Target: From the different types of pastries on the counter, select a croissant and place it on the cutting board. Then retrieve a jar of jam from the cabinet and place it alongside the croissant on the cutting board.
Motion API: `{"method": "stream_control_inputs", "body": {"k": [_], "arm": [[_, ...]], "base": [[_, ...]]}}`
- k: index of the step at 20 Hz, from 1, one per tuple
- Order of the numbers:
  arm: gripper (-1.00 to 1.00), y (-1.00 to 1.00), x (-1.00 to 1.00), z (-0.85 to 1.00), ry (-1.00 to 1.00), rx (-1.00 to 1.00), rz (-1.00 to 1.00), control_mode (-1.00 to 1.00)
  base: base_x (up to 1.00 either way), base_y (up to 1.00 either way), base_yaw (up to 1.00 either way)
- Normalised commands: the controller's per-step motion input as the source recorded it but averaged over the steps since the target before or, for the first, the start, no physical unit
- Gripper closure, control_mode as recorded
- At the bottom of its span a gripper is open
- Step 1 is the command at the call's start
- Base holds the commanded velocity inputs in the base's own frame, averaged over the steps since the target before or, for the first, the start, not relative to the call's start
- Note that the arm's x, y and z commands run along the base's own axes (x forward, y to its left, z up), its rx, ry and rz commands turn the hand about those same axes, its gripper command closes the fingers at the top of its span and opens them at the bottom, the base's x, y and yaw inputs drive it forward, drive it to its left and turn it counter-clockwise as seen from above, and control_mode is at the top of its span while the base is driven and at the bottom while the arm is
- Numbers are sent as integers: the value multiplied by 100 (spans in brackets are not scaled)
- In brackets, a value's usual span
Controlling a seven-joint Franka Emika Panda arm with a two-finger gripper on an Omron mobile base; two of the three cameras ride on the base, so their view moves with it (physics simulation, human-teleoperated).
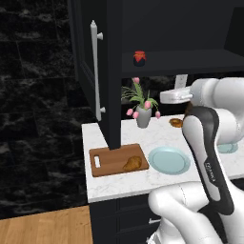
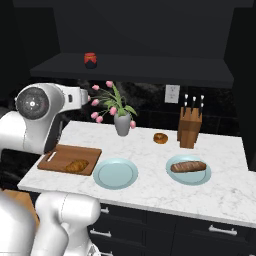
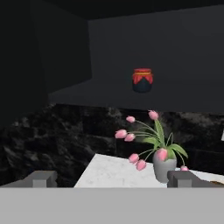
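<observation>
The croissant (image 1: 133,163) (image 2: 76,165) lies on the right part of the cutting board (image 1: 107,162) (image 2: 57,156), at the counter's (image 1: 124,183) left end. On the shelf of the open cabinet (image 1: 83,52) stands the red jar of jam (image 1: 139,57) (image 2: 90,60) (image 3: 142,80). My gripper (image 3: 113,179) is open, its fingertips (image 3: 41,178) far apart with nothing between them. It hovers above the counter, below and in front of the shelf, some way from the jar. My white hand (image 1: 174,96) (image 2: 80,97) hangs beside the tulips.
A grey vase of pink tulips (image 1: 143,114) (image 2: 121,122) (image 3: 164,166) stands under the shelf. Further along are an empty teal plate (image 1: 169,159) (image 2: 115,173), a ring pastry (image 2: 160,138), a long loaf (image 2: 188,166) on a second plate, and a knife block (image 2: 190,127). The open door's white handle (image 1: 95,71) juts out at left.
</observation>
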Motion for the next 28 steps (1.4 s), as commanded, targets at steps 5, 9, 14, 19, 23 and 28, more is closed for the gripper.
{"method": "stream_control_inputs", "body": {"k": [5, 9, 14, 19, 23, 28], "arm": [[-100, -3, -7, 67, 0, 0, 0, -100], [-100, 0, 13, 31, -1, -3, 2, -100], [-100, 0, 59, 0, -1, -3, 1, -100], [-100, 0, 71, -16, -7, -6, 2, -100], [-100, 0, 51, -3, -9, -4, 0, -100], [-100, 0, 33, 5, 1, -1, -3, -100]], "base": [[0, 0, 0], [0, 0, 0], [0, 0, 0], [0, 0, 0], [0, 0, 0], [0, 0, 0]]}}
